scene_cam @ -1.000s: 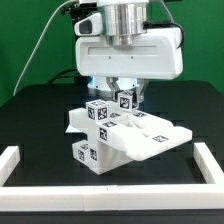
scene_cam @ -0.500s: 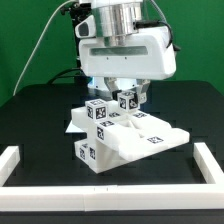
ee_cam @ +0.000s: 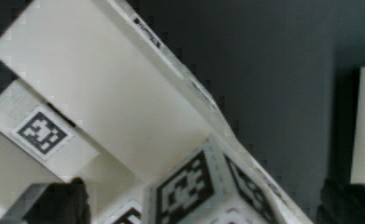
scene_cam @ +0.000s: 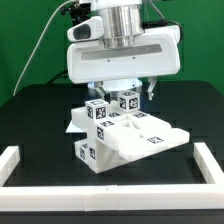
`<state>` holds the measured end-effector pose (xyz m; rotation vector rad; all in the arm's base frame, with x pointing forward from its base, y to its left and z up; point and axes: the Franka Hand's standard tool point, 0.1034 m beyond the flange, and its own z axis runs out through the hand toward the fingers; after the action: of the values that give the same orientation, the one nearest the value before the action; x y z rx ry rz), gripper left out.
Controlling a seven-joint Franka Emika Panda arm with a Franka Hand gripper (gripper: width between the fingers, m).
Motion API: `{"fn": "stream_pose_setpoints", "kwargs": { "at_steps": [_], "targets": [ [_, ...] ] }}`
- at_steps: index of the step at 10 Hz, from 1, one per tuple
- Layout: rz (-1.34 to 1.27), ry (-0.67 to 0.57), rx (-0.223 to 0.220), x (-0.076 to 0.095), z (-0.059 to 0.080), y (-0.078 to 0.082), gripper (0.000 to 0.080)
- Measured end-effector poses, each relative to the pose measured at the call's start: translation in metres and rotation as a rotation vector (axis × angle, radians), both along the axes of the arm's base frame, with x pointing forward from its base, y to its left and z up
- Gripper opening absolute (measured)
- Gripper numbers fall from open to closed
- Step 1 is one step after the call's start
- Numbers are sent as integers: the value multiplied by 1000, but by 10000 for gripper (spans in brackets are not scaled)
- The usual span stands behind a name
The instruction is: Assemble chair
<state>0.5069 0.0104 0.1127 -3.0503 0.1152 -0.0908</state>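
The partly joined chair (scene_cam: 128, 138) lies in the middle of the black table, a blocky white stack of panels and tagged blocks. My gripper (scene_cam: 125, 92) hangs straight above its back top blocks, with the fingers spread to either side of the right one and touching nothing that I can see. In the wrist view a long white panel of the chair (ee_cam: 108, 80) and tagged blocks (ee_cam: 46, 130) fill the picture. The gripper (ee_cam: 200, 205) shows only as two dark fingertips (ee_cam: 46, 205) far apart at the edge, with a tagged block between them. It is open and holds nothing.
A low white border rail (scene_cam: 20, 162) runs along the table's sides and front (scene_cam: 110, 206). A light grey cable (scene_cam: 40, 50) hangs at the exterior view's left behind the arm.
The hand has turned and opened wider. The chair has turned slightly.
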Motion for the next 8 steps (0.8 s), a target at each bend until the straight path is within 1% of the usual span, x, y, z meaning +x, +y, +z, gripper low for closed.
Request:
{"fn": "stream_pose_setpoints", "kwargs": {
  "at_steps": [1, 3, 4, 6, 7, 8],
  "targets": [
    [62, -5, -4, 0, 0, 0, 649],
    [242, -32, -33, 2, 1, 4, 649],
    [235, -30, -33, 1, 0, 2, 622],
    [206, -28, -32, 1, 0, 2, 347],
    [174, -25, -29, 1, 0, 2, 347],
    [73, -17, -22, 1, 0, 2, 282]
  ]
}}
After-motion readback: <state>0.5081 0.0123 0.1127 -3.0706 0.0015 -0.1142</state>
